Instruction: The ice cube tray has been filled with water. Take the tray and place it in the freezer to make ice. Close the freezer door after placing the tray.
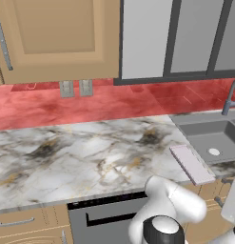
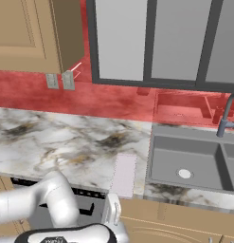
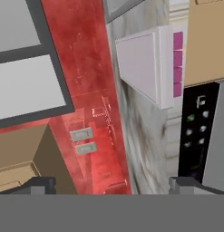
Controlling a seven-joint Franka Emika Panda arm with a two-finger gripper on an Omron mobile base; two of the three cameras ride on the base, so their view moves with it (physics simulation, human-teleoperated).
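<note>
Marbled table (image 1: 66, 152) stretching bare at left, red backsplash (image 1: 90, 107) behind with two wall outlets (image 1: 76, 88). Toward the right, ice cube tray (image 1: 191, 164) flat at table's front edge, just beside grey sink (image 1: 211, 138); pale pink-white, magenta-edged. Hand (image 3: 113, 185) spread wide, holding nothing.

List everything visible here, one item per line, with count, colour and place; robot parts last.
ice cube tray: one, pale pink-white, counter front edge beside the sink
counter: one, marbled white-grey, below the backsplash
sink: one, grey, set in the counter
faucet: one, grey, behind the sink
backsplash: one, red
wall outlets: two, grey, on the backsplash
upper cabinets: tan wood left, grey-panelled right
dishwasher: one, dark-fronted, under the counter
gripper: one, dark tips, jaws open, holding nothing
</note>
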